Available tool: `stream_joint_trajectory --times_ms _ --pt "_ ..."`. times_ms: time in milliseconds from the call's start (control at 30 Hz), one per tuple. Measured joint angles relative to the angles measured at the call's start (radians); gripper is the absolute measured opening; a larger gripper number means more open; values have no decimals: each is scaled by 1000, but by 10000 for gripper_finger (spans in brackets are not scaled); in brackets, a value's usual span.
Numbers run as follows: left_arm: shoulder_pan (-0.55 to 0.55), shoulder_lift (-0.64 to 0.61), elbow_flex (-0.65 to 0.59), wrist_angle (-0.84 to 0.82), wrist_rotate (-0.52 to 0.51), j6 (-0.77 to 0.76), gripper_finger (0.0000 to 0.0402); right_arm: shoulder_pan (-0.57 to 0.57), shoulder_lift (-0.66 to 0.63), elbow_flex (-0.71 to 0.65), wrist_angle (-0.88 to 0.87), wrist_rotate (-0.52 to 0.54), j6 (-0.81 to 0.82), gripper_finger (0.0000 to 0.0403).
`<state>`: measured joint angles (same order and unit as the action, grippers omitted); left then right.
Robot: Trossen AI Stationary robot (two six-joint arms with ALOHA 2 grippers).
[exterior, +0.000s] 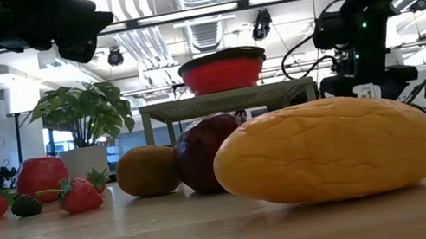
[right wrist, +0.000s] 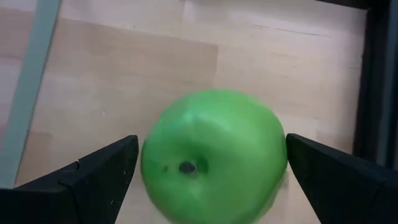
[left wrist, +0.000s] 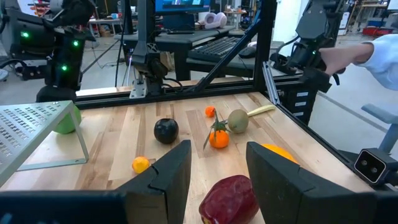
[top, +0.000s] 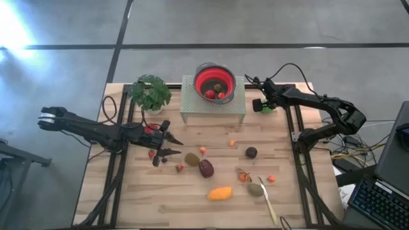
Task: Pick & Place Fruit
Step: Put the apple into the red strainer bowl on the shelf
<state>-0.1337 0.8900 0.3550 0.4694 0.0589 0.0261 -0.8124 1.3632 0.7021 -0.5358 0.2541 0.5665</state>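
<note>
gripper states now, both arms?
Left gripper: open, empty, over the table near the maroon fruit.
Right gripper: open wide, fingers either side of the green apple, not closed on it.

A round, glossy green apple (right wrist: 214, 155) sits on the pale wooden tabletop near its back right corner. Scattered mid-table are a maroon oval fruit (top: 206, 168), a brown oval (top: 192, 158), a dark plum-like ball (top: 251, 152) and an orange-yellow wrinkled oval (top: 220, 193). Small red and orange berries lie among them.
</note>
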Motion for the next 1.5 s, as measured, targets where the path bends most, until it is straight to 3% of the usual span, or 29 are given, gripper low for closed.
stream_joint_trajectory --times_ms 1000,1333,1500 --pt "0 0 0 0 0 0 161 0 0 -84 57 34 20 399" --pt "0 0 0 0 0 0 161 0 0 -84 56 33 41 353" --pt "0 0 0 0 0 0 161 0 -1 -71 23 10 10 348"
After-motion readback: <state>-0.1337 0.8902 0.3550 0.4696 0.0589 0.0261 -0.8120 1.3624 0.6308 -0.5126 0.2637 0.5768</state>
